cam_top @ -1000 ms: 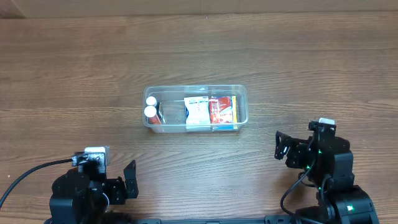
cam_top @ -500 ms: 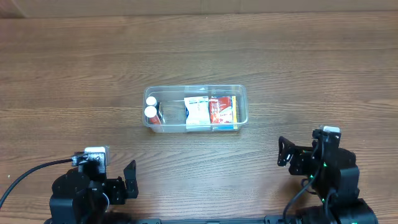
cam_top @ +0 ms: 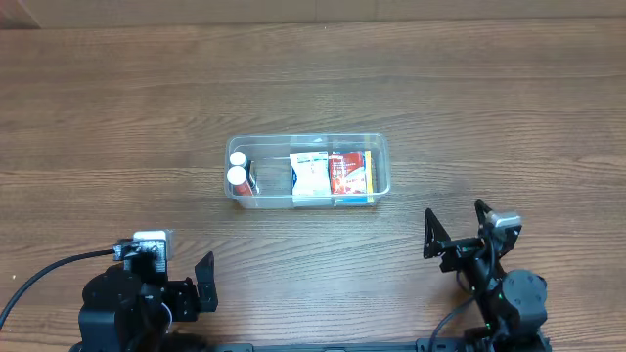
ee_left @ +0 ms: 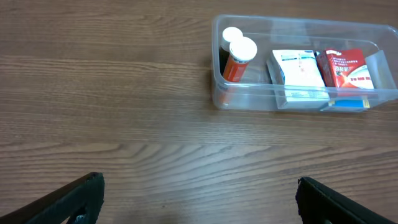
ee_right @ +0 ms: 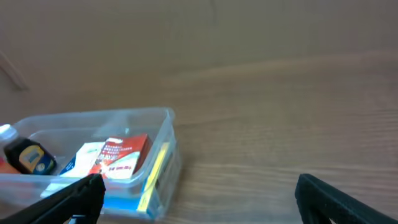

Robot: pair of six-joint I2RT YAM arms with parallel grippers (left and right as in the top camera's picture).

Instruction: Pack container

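The clear plastic container [cam_top: 381, 161] sits mid-table. It holds two white-capped bottles [cam_top: 237, 167] at its left end, a white box [cam_top: 309, 178] and a red box [cam_top: 349, 174]. My left gripper [cam_top: 184, 284] is open and empty near the front left, well short of the container; the left wrist view shows its gripper [ee_left: 199, 186] above bare wood, with the container [ee_left: 249, 99] ahead to the right. My right gripper [cam_top: 456, 227] is open and empty, front right of the container. In the right wrist view its gripper [ee_right: 199, 185] is low, with the container [ee_right: 168, 134] to the left.
The wooden table [cam_top: 117, 117] spreads all round the container. A pale strip [cam_top: 20, 12] lies at the far left corner. The left arm's black cable [cam_top: 39, 279] trails to the left edge.
My right gripper has hardly shifted but now points lower and more level. The left arm and the container have not moved.
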